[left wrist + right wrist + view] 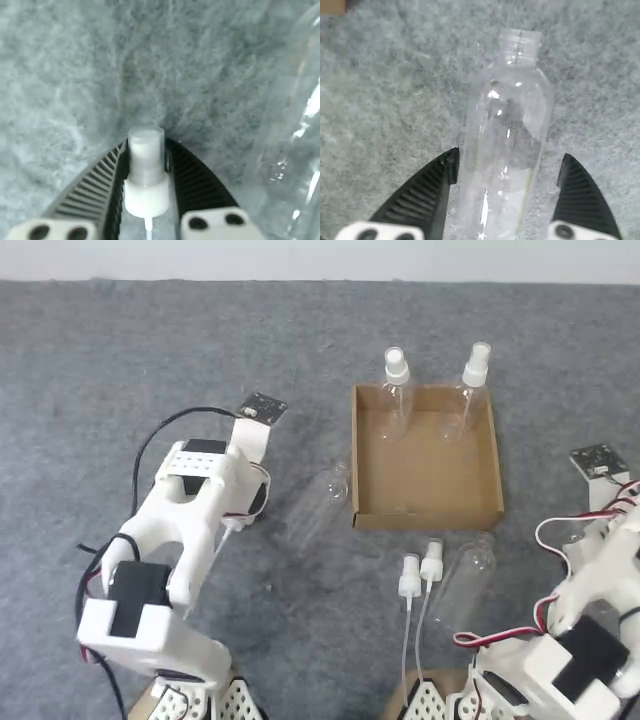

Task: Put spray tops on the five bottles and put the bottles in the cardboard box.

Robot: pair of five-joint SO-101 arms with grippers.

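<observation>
I read my left gripper point(146, 145) clamped on a spray top point(146, 167) from its wrist view, right gripper point(510, 156) spread wide astride an uncapped bottle point(507, 110) on carpet point(395, 75); high view adds two capped bottles point(397, 390) at the 12 o'clock edge of the cardboard box point(425, 518).

light: bright, even, perhaps from overhead | shadows: faint, soft on table point(150, 340) | glare: small white glints along bottle point(505, 125)

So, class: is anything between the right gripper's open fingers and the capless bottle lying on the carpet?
Nothing visible. The right gripper is open, and the capless bottle lies between its fingers, with just carpet in the gaps beside it.
</observation>
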